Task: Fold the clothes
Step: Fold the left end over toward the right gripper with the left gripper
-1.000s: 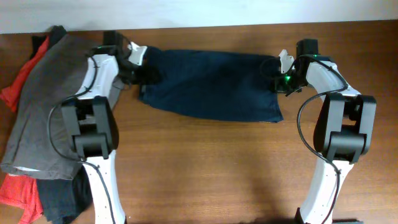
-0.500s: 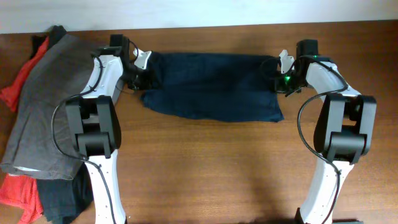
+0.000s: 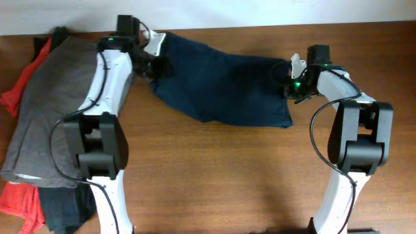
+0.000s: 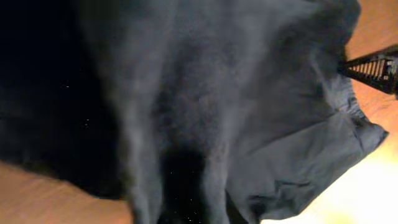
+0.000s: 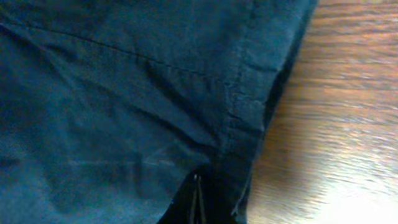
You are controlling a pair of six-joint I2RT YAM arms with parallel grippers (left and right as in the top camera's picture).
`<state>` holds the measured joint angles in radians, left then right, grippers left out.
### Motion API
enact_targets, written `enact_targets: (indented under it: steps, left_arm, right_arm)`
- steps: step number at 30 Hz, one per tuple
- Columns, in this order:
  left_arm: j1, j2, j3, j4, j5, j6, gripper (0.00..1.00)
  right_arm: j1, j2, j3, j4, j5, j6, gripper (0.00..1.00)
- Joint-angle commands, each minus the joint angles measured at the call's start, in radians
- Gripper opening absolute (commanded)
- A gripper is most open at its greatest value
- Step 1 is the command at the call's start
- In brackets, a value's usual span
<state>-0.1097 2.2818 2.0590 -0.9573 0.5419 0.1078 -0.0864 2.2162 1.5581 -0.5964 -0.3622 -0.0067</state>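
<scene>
The clothes (image 3: pixel 221 88), a pair of dark navy shorts, stretch across the back of the table between both arms. My left gripper (image 3: pixel 158 65) is shut on their left end and holds it raised near the back edge. In the left wrist view the fabric (image 4: pixel 249 93) hangs in folds and fills the frame, hiding the jaws. On the right end, my right gripper (image 3: pixel 290 81) is shut on the cloth. The right wrist view has the hem and a seam (image 5: pixel 239 93) running down to the right gripper (image 5: pixel 198 199), whose dark tips are pressed together.
A large grey garment (image 3: pixel 45 110) lies piled at the left, over a red-orange garment (image 3: pixel 16 84) and a dark one (image 3: pixel 65 208). Bare wooden table (image 3: pixel 214 175) spreads in front of the shorts. The table's back edge runs just behind both grippers.
My left gripper has shut on the shorts' left end and moved back and up, pulling that end toward the rear edge. The right gripper has kept its place and grip.
</scene>
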Motion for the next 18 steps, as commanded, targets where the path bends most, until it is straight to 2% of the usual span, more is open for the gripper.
enact_targets:
  steps: [1, 11, 16, 18]
  left_arm:
    - [-0.104, -0.032, 0.001, 0.049, -0.060, -0.047, 0.01]
    - [-0.305, -0.033, 0.006, 0.182, -0.119, -0.097, 0.01]
    - [-0.339, -0.033, 0.078, 0.161, -0.125, -0.097, 0.00]
    - [-0.335, -0.033, 0.142, 0.110, -0.174, -0.098, 0.01]
  right_arm:
    - [0.068, 0.098, -0.070, -0.009, 0.060, 0.043, 0.04]
    - [0.075, 0.103, -0.070, 0.003, 0.060, 0.046, 0.04]
    - [0.075, 0.145, -0.070, 0.003, 0.056, 0.046, 0.04]
    - [0.075, 0.161, -0.070, -0.003, 0.051, 0.046, 0.04]
